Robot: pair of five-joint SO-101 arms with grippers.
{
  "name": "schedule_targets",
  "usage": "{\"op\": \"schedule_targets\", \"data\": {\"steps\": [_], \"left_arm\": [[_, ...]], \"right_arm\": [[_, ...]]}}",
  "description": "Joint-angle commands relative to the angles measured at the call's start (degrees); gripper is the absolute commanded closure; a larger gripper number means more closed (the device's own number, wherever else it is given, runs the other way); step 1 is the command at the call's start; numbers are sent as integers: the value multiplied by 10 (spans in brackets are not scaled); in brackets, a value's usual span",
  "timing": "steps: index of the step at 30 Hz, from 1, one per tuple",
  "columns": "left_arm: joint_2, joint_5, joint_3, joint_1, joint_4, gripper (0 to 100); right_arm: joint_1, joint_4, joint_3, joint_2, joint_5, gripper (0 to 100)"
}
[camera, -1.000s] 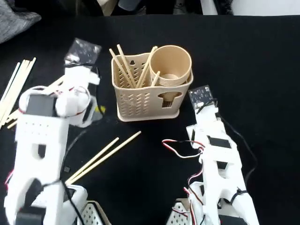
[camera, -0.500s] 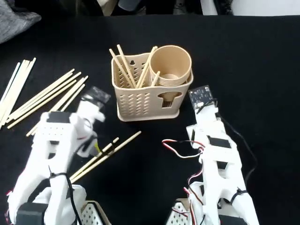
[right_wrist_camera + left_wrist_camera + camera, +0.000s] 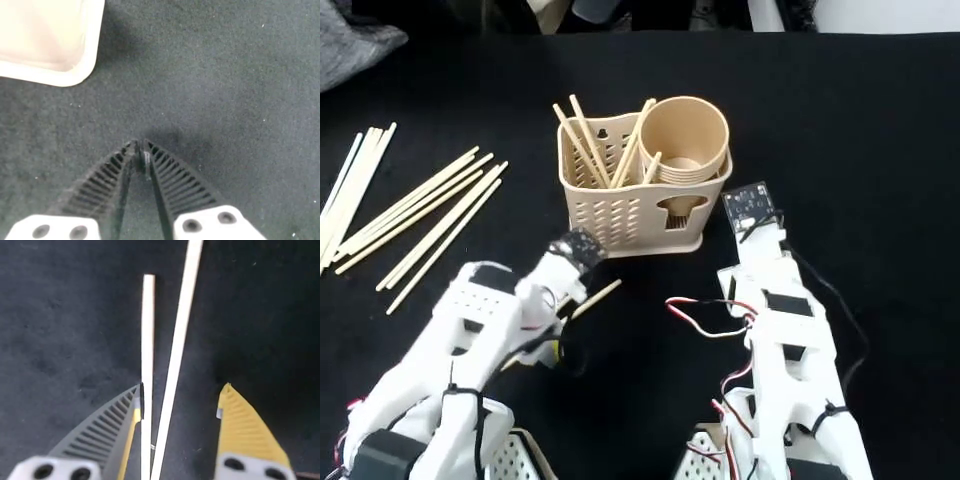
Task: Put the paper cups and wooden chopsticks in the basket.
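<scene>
Swung from the pile [image 3: 425, 215] at the bench [image 3: 850, 120] left edge toward its front; pickup likely next.
Hovered with left end effector [image 3: 182, 387] spread astride two chopsticks [image 3: 148, 330] before the basket [image 3: 620, 215], cups [image 3: 685, 135] already inside; kept right end effector [image 3: 139, 147] pressed together.

In the high view, the white left arm [image 3: 485, 320] covers most of the two pale wooden chopsticks [image 3: 603, 293] on the black counter [image 3: 880, 150], leaving us little beyond a tip. In the left wrist view they run off the picture's edges. The right wrist view cuts the cream slotted plastic basket [image 3: 45, 40] down to a corner. We cannot count the nested tan paper cups [image 3: 685, 135].
</scene>
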Motion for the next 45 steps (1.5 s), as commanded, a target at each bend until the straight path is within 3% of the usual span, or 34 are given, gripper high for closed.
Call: {"op": "schedule_targets", "data": {"steps": [1, 14, 21, 30, 35, 38, 42, 45], "left_arm": [[-11, -6, 4, 7, -20, 793], [-12, -6, 36, 7, -41, 975], [-18, -6, 22, 2, -30, 972], [-18, -4, -88, 1, 80, 972], [-11, -3, -87, 1, 77, 970], [-11, -1, -73, -29, 40, 966], [-11, 5, -13, -101, -62, 832], [-18, 11, 29, -97, -91, 793]], "right_arm": [[7, -8, -4, -13, 4, 986], [7, -8, -4, -13, 4, 986], [7, -8, -4, -14, 4, 986], [7, -7, -4, -14, 4, 986], [7, -7, -4, -14, 4, 986], [7, -6, -4, -14, 4, 986], [7, -6, -4, -15, 4, 986], [7, -6, -4, -15, 4, 986]]}}
